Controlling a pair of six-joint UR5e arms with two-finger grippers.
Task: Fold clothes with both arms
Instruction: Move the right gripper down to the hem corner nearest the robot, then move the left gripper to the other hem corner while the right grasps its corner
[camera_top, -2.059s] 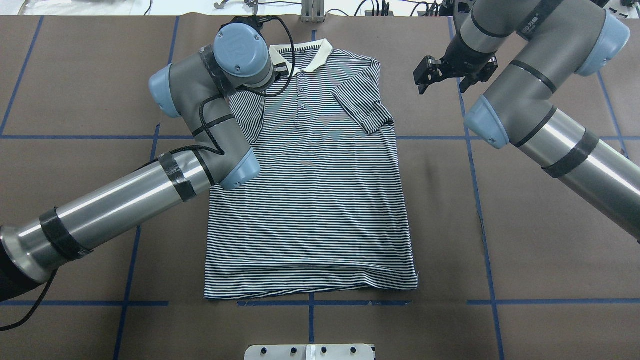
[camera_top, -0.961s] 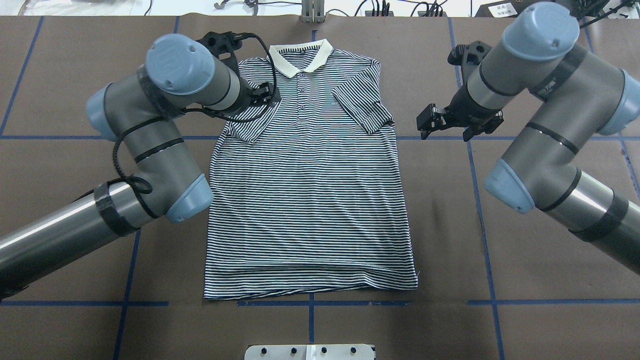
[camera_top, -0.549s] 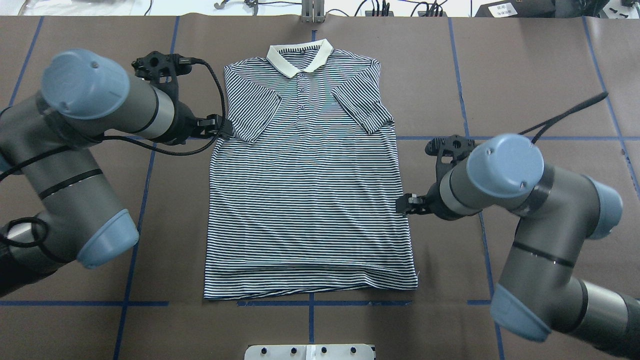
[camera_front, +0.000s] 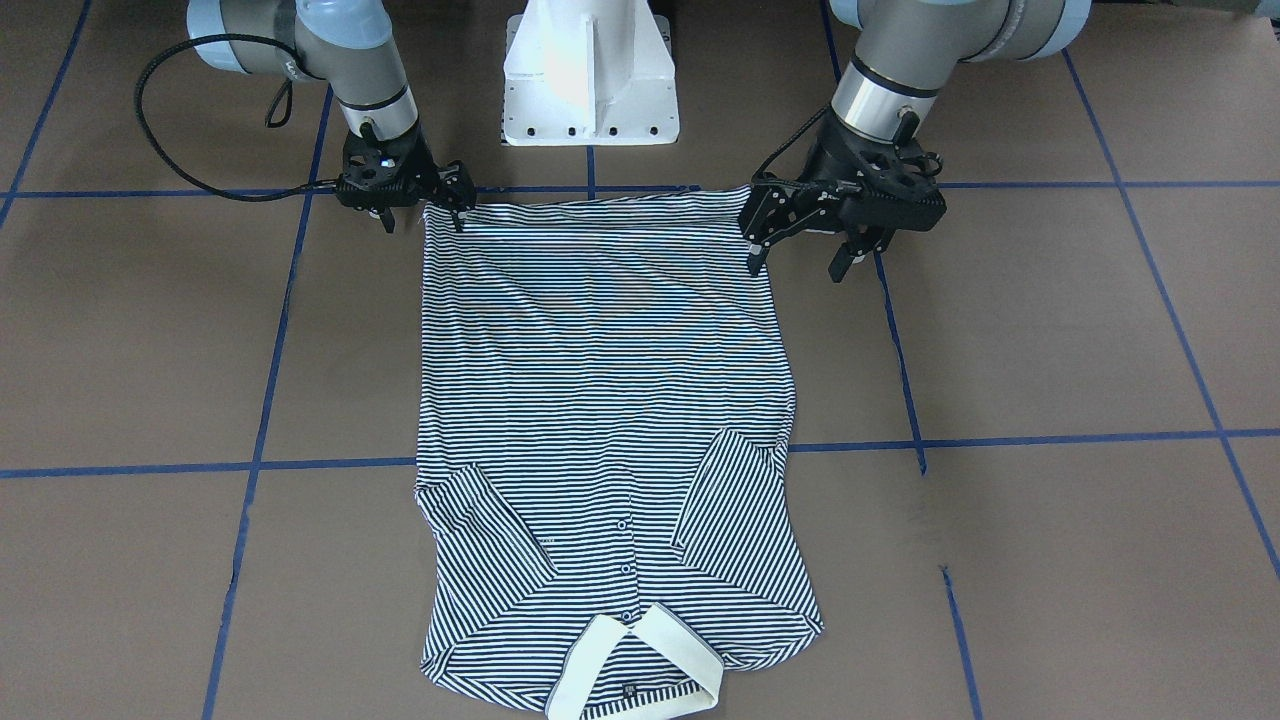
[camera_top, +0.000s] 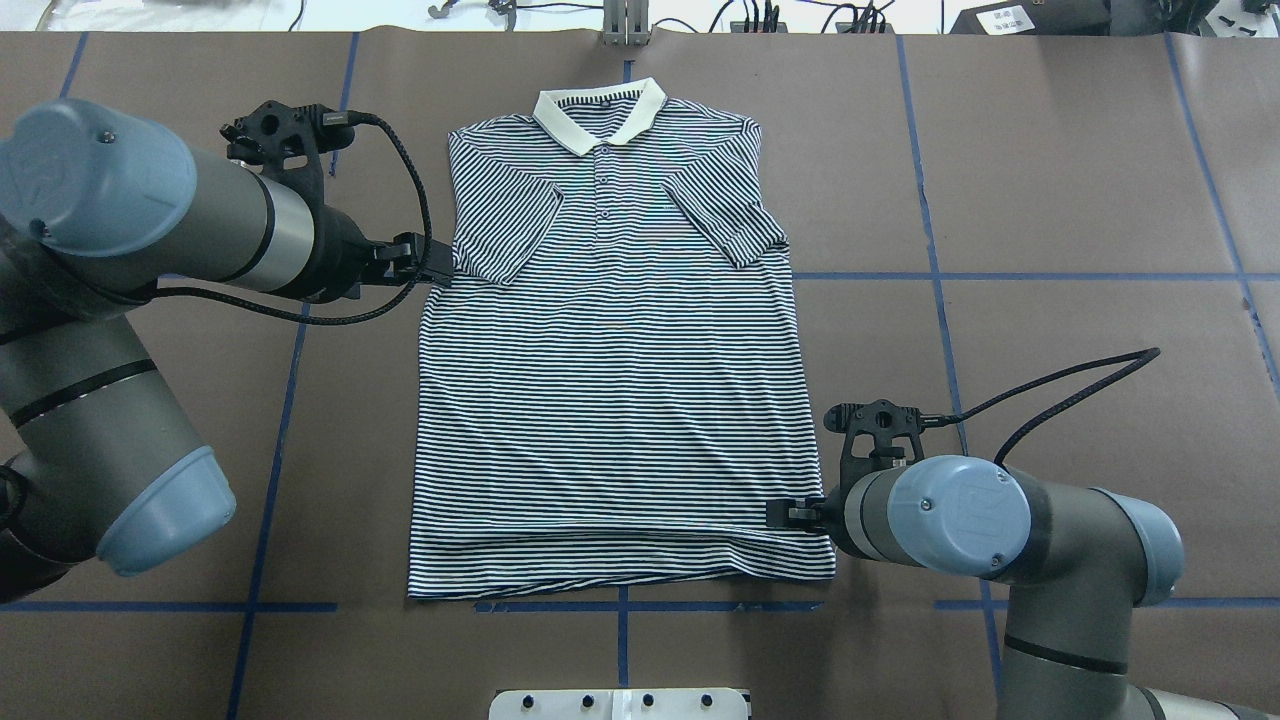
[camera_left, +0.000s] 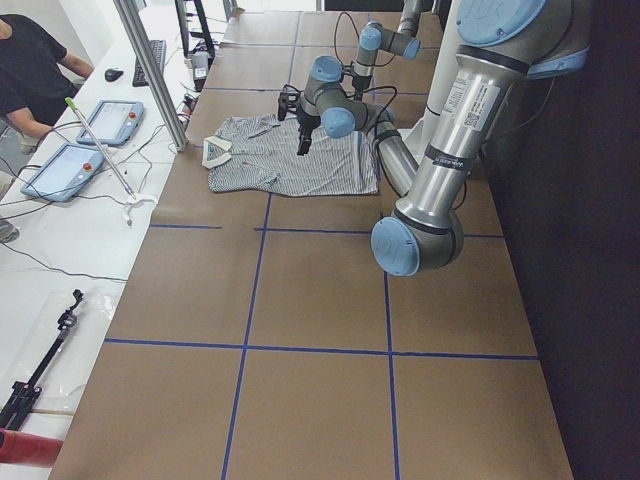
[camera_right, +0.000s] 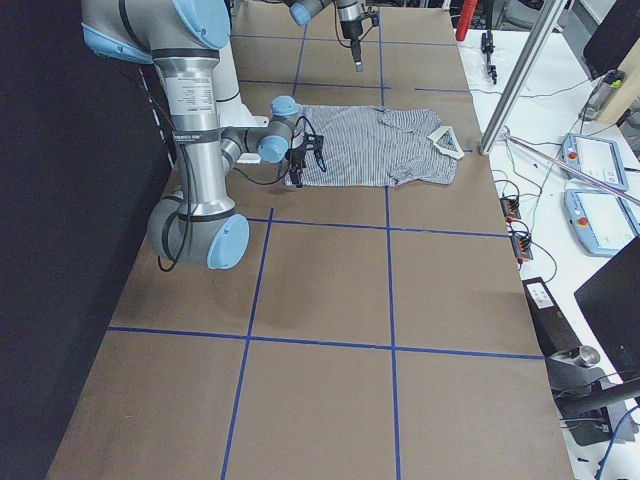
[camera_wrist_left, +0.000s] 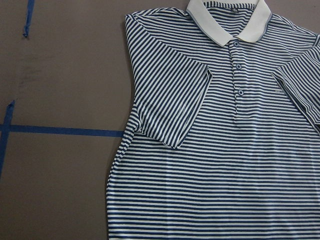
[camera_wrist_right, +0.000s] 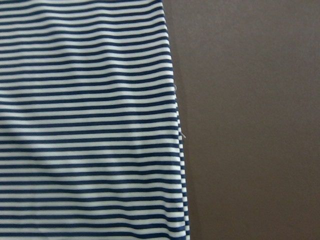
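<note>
The striped polo shirt (camera_top: 620, 400) lies flat and face up, with its cream collar (camera_top: 600, 105) far from me and both sleeves folded in over the chest. In the overhead view my left gripper (camera_top: 432, 265) is held high beside the shirt's left edge at the folded sleeve. My right gripper (camera_top: 780, 515) is at the right edge just above the hem. In the front-facing view both grippers stand at the hem corners, the left gripper (camera_front: 797, 262) and the right gripper (camera_front: 422, 218), fingers spread and holding nothing. The wrist views show only the shirt (camera_wrist_left: 225, 150) (camera_wrist_right: 90, 125), no fingers.
The brown table (camera_top: 1050, 200) is marked with blue tape lines. The white pedestal base (camera_front: 590, 75) stands behind the hem. A person (camera_left: 30, 60) with tablets and a metal post (camera_left: 150, 70) are beyond the collar end.
My left arm drew back from over the collar to the shirt's left edge, leaving the left sleeve folded in. My right arm swept from beside the right shoulder down to the right hem corner.
</note>
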